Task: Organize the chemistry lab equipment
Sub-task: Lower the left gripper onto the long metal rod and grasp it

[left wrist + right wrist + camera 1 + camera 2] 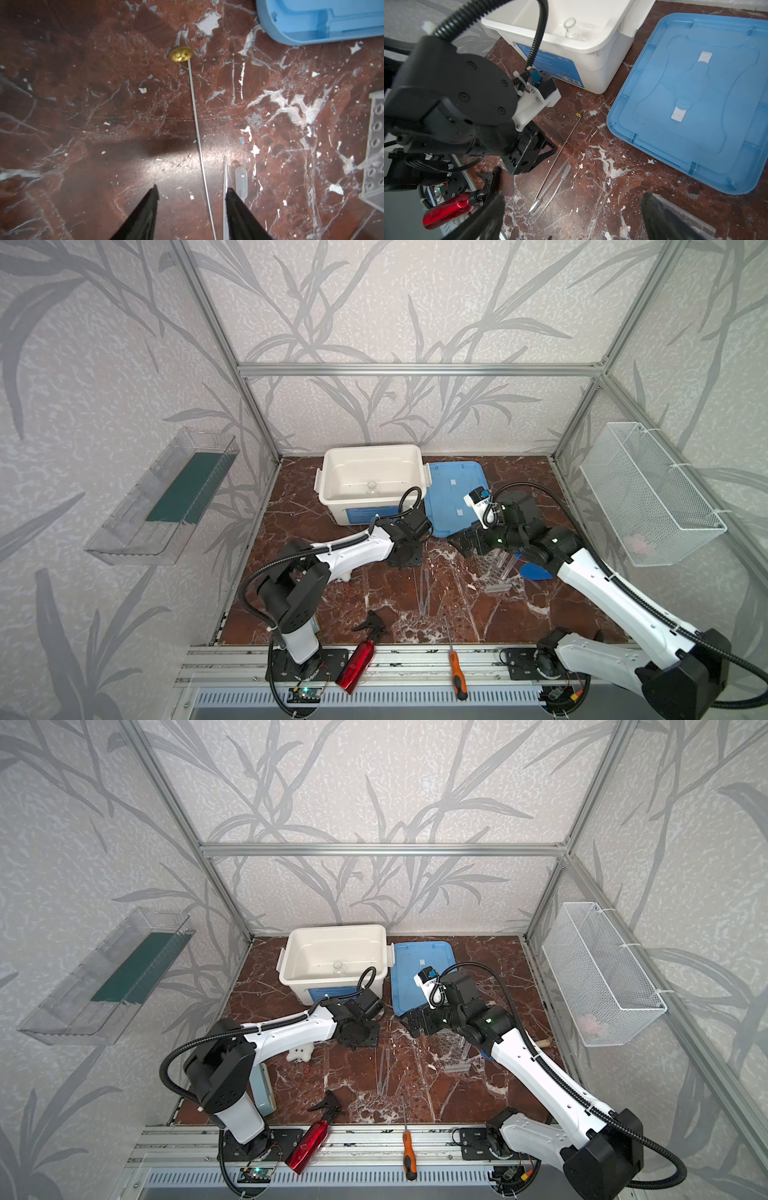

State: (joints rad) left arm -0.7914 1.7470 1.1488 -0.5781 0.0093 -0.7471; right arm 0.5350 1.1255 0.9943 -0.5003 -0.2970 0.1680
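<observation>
My left gripper (192, 192) hangs low over the marble floor, open, its fingers on either side of the thin rod (196, 124). The rod has a gold disc at its far end and touches neither finger. Two thin clear droppers (557, 178) lie beside the rod, one right against a left finger. My right gripper (571, 207) is wide open and empty, held high near the clear perforated rack (496, 574), where clear tubes (509, 564) lean. A small clear jar (371, 487) sits inside the white bin (332, 472).
A blue lid (453, 489) lies flat beside the bin. A red spray bottle (357, 662) and an orange-handled screwdriver (456, 670) rest on the front rail. A wire basket (648, 493) hangs on the right wall and a clear shelf (166, 497) on the left.
</observation>
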